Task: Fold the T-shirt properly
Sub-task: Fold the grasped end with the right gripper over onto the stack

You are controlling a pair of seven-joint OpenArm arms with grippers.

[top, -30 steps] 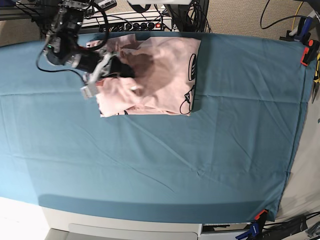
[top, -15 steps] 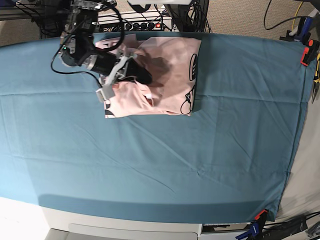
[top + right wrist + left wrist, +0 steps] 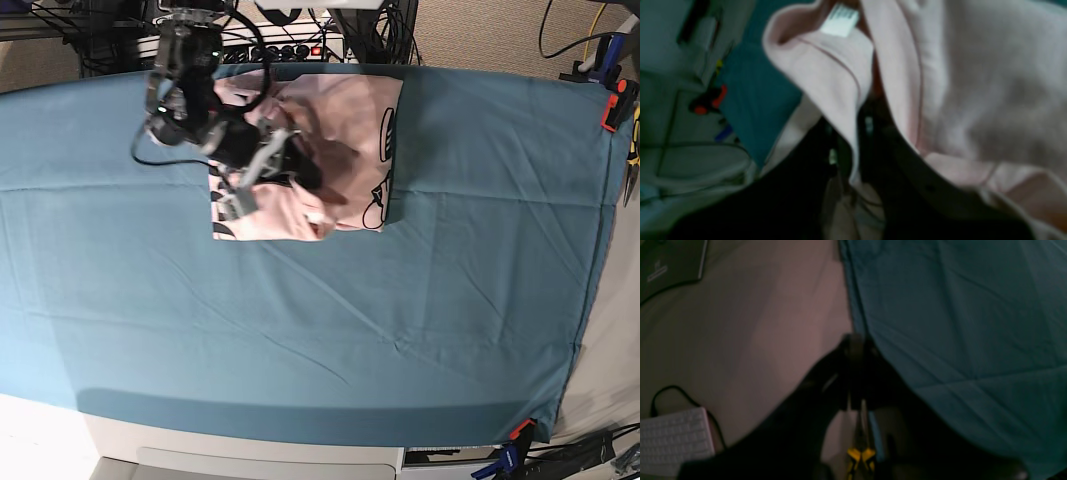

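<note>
The pale pink T-shirt (image 3: pixel 350 120) lies bunched at the back of the teal table cloth (image 3: pixel 300 320), with black print showing along its right edge. My right gripper (image 3: pixel 312 185) hovers over the shirt's middle. In the right wrist view the right gripper (image 3: pixel 853 133) is shut on a fold of the T-shirt (image 3: pixel 973 83), near the collar with its white label (image 3: pixel 840 15). My left gripper (image 3: pixel 856 343) shows only in the left wrist view. It is shut on nothing, off the edge of the teal cloth (image 3: pixel 957 323) and above the floor.
Orange clamps (image 3: pixel 612 105) pin the cloth at the right edge, and another clamp (image 3: pixel 520 432) sits at the front right corner. A power strip (image 3: pixel 290 48) and cables lie behind the table. A white keyboard (image 3: pixel 673 436) and yellow-handled pliers (image 3: pixel 860 456) lie below the left gripper.
My right arm has swung to the right across the shirt, dragging the held pink fold with it. The shirt's left part now lies further right.
</note>
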